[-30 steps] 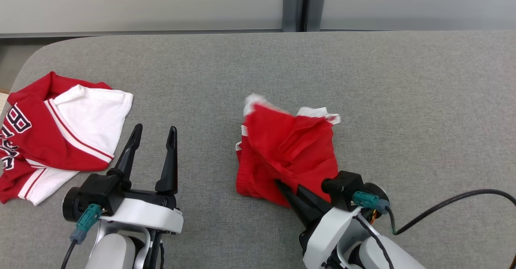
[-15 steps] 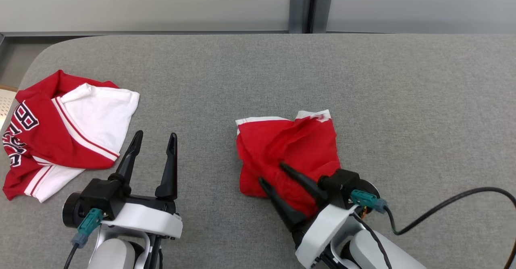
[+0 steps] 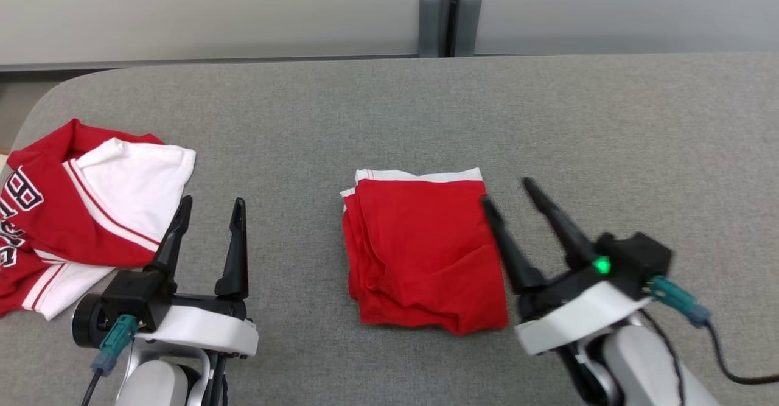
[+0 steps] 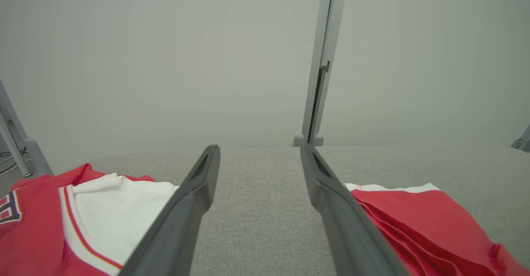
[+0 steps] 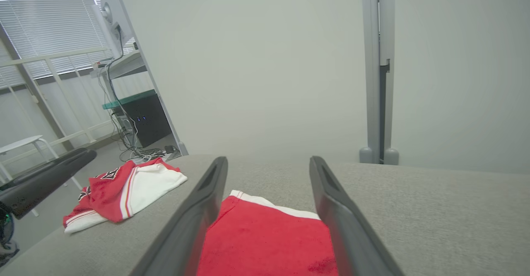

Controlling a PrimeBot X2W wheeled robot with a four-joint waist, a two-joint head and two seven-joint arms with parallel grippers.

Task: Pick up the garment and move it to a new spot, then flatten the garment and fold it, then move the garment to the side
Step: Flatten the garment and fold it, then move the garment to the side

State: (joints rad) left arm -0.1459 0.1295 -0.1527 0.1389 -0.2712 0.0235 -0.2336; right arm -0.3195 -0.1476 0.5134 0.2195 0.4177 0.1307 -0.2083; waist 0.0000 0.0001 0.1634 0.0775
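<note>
Released by the right gripper [image 3: 506, 190], the folded red shorts [image 3: 423, 254] are left flat for shifting aside; its jaws and the left gripper's [image 3: 212, 200] are held wide.

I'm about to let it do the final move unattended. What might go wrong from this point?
The folded red garment shows loose stacked layers along its left edge; a one-sided pinch by the right gripper may unfold it. Pushed left, it could run into the red-and-white jersey.
</note>
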